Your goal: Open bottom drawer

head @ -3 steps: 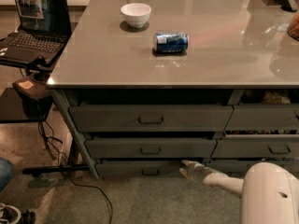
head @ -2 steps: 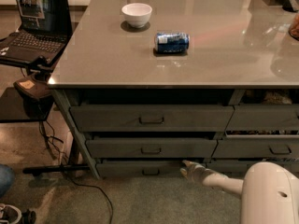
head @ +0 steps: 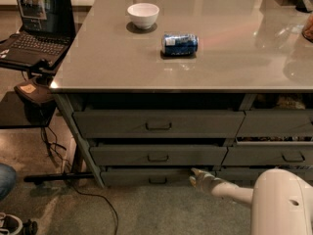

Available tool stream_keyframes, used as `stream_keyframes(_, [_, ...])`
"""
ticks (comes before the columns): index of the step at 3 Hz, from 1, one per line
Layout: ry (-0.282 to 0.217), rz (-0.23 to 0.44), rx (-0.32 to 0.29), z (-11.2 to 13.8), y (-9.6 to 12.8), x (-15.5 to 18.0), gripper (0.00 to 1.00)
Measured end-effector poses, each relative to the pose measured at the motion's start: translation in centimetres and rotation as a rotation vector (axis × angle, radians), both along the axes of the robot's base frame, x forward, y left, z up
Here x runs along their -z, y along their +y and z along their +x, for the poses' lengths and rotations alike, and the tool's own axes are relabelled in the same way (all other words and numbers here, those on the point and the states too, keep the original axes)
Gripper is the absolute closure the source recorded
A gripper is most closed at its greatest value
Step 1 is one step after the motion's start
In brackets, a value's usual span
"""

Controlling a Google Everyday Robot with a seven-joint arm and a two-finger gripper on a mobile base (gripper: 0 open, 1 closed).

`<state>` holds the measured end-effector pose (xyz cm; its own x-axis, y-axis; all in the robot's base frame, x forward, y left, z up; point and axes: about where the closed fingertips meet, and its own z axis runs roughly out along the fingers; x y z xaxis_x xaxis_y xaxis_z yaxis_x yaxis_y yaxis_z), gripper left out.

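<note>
The bottom drawer [head: 142,176] is the shallowest dark grey front, lowest in the left stack under the counter, with a small centre pull [head: 157,180]. It looks closed or nearly so. My gripper [head: 195,175] sits at the end of the white arm [head: 234,192] that reaches in from the lower right. Its tip is at the drawer's right end, near the top edge of the front and to the right of the pull. Two taller drawers [head: 156,124] lie above it.
On the grey countertop [head: 234,53] stand a white bowl [head: 143,15] and a blue can [head: 179,44] lying on its side. A laptop [head: 34,26] rests on a side stand at the left. Cables [head: 93,195] trail on the floor. A neighbouring drawer stack [head: 274,155] is at the right.
My gripper has stayed almost still at the drawer's right end. The drawers look unchanged.
</note>
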<state>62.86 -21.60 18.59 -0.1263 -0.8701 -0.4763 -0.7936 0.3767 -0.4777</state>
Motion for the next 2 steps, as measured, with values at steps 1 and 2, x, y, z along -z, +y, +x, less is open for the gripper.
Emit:
stream_keyframes(1, [-0.001, -0.002, 0.000, 0.08, 0.03, -0.14, 1.00])
stream_keyframes(2, [-0.001, -0.002, 0.000, 0.16, 0.07, -0.17, 1.00])
